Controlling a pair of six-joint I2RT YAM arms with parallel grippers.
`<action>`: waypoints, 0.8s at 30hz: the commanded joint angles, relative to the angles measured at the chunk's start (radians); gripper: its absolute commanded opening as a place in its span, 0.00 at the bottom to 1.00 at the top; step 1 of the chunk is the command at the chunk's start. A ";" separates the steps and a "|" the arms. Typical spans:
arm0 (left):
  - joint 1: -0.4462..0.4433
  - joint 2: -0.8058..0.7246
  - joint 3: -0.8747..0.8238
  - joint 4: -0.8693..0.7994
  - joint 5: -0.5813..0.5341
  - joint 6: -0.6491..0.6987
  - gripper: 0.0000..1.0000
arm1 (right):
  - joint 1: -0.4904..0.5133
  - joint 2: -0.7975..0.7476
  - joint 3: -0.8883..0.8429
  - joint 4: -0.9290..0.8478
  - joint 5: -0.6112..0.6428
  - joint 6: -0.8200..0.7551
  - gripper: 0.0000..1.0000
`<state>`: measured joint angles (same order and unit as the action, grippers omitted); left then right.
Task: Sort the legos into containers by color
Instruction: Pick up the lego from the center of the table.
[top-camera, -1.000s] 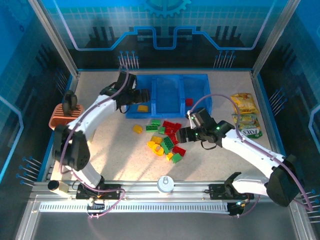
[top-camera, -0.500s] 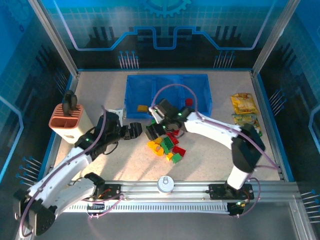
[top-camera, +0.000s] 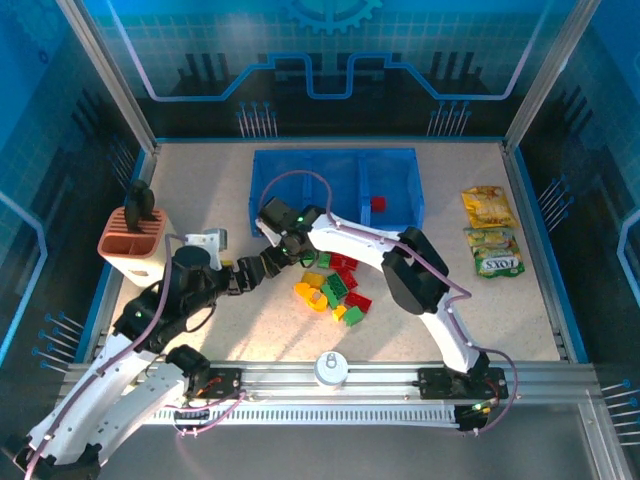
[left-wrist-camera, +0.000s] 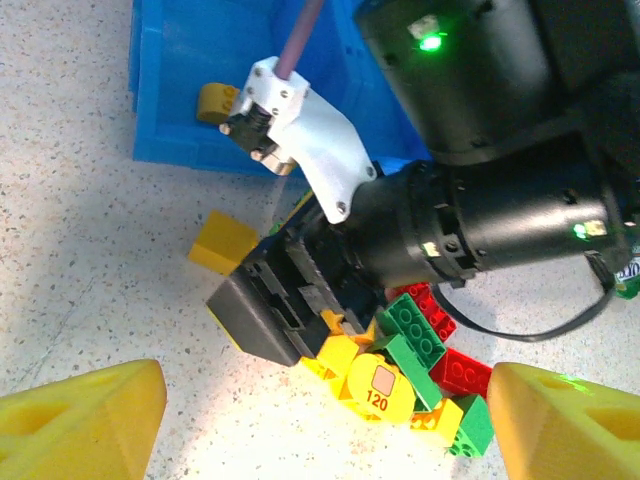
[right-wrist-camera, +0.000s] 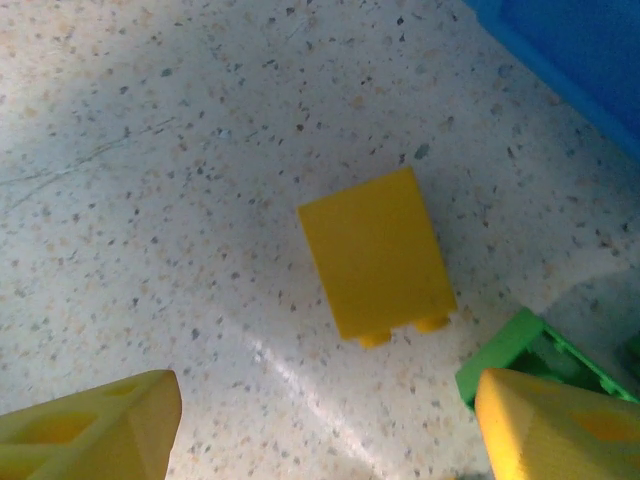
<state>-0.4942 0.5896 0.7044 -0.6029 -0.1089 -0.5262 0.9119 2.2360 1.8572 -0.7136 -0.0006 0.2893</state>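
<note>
Arm (left-wrist-camera: 480, 230) of right tool (right-wrist-camera: 325, 425) stands between left tool (left-wrist-camera: 322, 420) and lego pile (left-wrist-camera: 420, 340), seemingly; both open, empty.

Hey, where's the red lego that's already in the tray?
Top view: the red lego lies in the tray's right compartment, toward its near side, beyond the loose pile on the table.

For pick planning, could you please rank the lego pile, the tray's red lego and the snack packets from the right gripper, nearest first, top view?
From the right gripper:
1. lego pile, just right.
2. red lego, behind and right.
3. snack packets, far right.
</note>
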 joint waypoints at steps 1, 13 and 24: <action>-0.008 -0.014 0.015 -0.027 -0.013 -0.019 0.84 | 0.012 0.055 0.071 -0.072 0.037 -0.037 0.78; -0.009 -0.035 0.013 -0.047 -0.021 -0.012 0.83 | 0.016 0.198 0.235 -0.124 0.071 -0.111 0.73; -0.009 -0.042 0.019 -0.059 -0.026 -0.007 0.81 | 0.041 0.116 0.248 -0.145 0.134 -0.099 0.33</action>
<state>-0.4950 0.5587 0.7044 -0.6392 -0.1165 -0.5259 0.9348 2.4214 2.0697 -0.8223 0.1001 0.1902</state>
